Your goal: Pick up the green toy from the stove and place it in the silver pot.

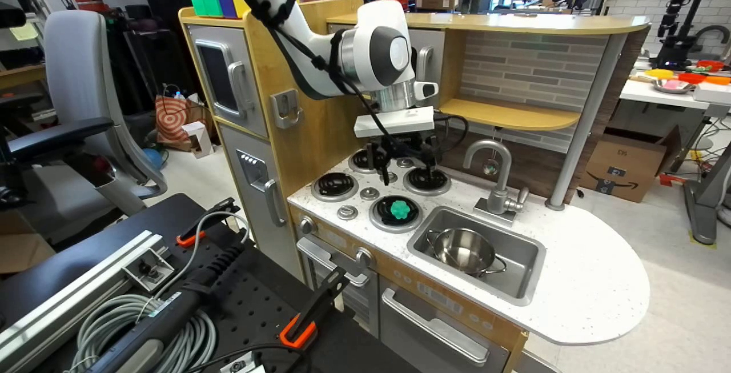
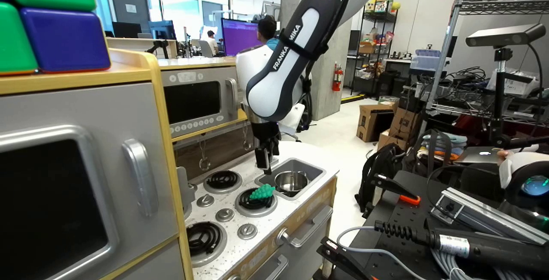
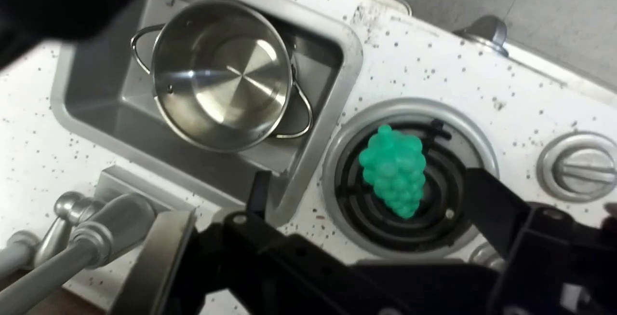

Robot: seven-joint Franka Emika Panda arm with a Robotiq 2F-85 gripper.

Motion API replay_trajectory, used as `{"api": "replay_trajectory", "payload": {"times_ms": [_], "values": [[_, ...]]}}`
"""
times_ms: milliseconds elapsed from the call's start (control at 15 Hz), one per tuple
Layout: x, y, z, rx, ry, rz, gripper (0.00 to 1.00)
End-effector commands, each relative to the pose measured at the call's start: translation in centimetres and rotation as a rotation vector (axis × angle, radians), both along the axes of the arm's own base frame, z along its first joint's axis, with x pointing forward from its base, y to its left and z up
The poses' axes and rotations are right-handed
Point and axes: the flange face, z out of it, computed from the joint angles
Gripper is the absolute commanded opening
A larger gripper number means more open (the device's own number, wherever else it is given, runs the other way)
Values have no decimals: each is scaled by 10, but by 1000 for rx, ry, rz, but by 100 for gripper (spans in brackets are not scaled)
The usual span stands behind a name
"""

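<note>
Floor (image 1: pixel 679 281) pale, brightly lit, showing in both exterior views. Gray office chair (image 1: pixel 85 70) out at edge, back upright! Opposite side, white tabletop (image 1: pixel 651 89), white tiled panel (image 1: pixel 634 10) rising behind it. Now far end: tall framed glass panes (image 2: pixel 182 12), thin streaks of light across glass, screen (image 2: pixel 241 35) glowing purple. Concrete pillar (image 2: pixel 321 85) standing tall, red fire extinguisher (image 2: pixel 337 77) on its flank. Beyond, white wall (image 2: pixel 433 14), black shelving unit (image 2: pixel 381 17), metal rack (image 2: pixel 447 40) nearer.

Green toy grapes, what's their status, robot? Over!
Gripper open, empty. Green toy grapes on black burner, not gripped. Silver pot uncovered in sink. Faucet beside sink, maybe a bump risk.
</note>
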Motion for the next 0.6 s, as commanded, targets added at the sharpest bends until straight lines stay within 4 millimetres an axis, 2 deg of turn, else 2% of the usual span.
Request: {"api": "replay_trajectory", "payload": {"times_ms": [0, 333, 533], "values": [[2, -1, -7, -8, 48, 28, 100], [2, 0, -11, 15, 36, 25, 100], [1, 7, -29, 75, 42, 11, 100]]}}
